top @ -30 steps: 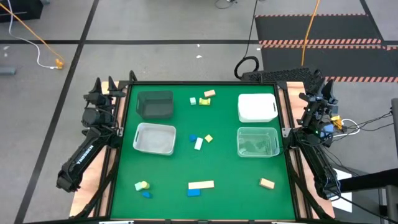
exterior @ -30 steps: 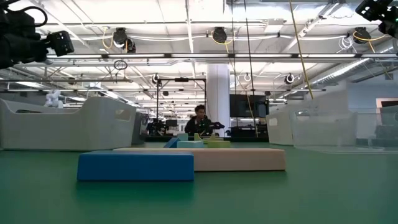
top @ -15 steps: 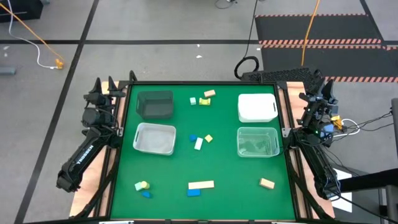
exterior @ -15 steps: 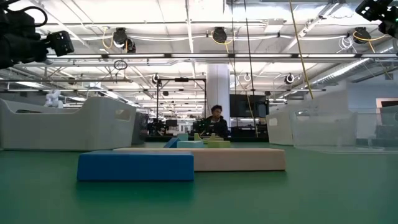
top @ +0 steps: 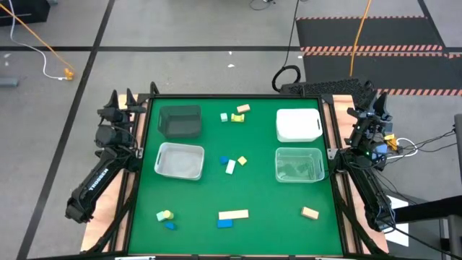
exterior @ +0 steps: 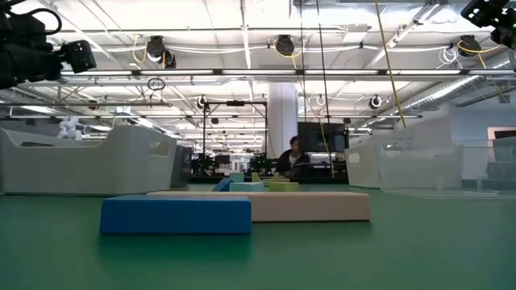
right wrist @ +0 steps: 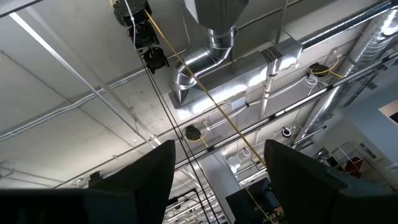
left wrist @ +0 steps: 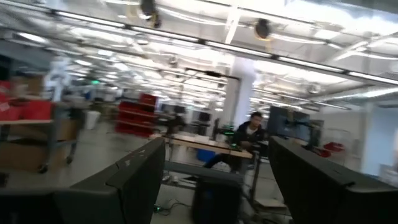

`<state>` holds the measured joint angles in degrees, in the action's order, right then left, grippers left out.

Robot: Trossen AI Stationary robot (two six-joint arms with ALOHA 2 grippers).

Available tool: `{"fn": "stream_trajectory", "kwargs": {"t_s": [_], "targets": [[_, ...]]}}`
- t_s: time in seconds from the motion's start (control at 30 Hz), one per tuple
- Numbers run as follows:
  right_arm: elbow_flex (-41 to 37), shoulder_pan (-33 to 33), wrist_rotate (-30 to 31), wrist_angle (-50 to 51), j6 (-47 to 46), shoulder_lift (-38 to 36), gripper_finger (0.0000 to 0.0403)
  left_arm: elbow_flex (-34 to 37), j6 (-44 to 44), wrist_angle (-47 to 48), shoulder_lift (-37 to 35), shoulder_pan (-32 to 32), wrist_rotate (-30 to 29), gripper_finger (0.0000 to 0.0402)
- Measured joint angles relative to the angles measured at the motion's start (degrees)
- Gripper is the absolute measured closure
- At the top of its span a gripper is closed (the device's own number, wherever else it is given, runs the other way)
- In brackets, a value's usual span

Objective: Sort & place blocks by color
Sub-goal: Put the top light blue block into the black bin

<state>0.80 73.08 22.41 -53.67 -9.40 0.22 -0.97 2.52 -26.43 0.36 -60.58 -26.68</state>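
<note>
- Blocks are seen scattered on the green surface (top: 260, 231) among four bins: tan-orange block (top: 242, 108) and yellow-green block (top: 237, 117) at the far middle; blue block (top: 224, 160) and white bar (top: 230, 167) at centre; long tan bar (top: 233, 214) touching blue bar (top: 224, 223) at the near edge; tan block (top: 310, 212) near right.
- Left pincer (left wrist: 214, 186) is parked off the surface's left edge, fingers apart, nothing held.
- Right pincer (right wrist: 217, 186) is parked off the right edge, fingers apart, aimed at the ceiling.
- In the low view, farther blocks are partly visible above the long tan bar.
</note>
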Motion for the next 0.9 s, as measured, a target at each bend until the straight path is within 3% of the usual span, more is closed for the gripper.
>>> {"fn": "stream_trajectory", "kwargs": {"t_s": [0.23, 0.53, 0.7, 0.9], "targets": [[0.0, 0.0, 0.0, 0.0, 0.0, 0.0, 0.0165, 0.0, -0.9, 1.4, 0.0, 1.8, 13.9, 0.0119], [0.0, 0.0, 0.0, 0.0, 0.0, 0.0, 0.0165, 0.0, -24.1, 1.3, 0.0, 6.3, 36.2, 0.0119], [0.0, 0.0, 0.0, 0.0, 0.0, 0.0, 0.0165, 0.0, -32.0, 1.3, 0.0, 8.0, 37.3, 0.0119], [0.0, 0.0, 0.0, 0.0, 0.0, 0.0, 0.0165, 0.0, -34.3, 0.8, 0.0, 8.2, 37.2, 0.0119]]}}
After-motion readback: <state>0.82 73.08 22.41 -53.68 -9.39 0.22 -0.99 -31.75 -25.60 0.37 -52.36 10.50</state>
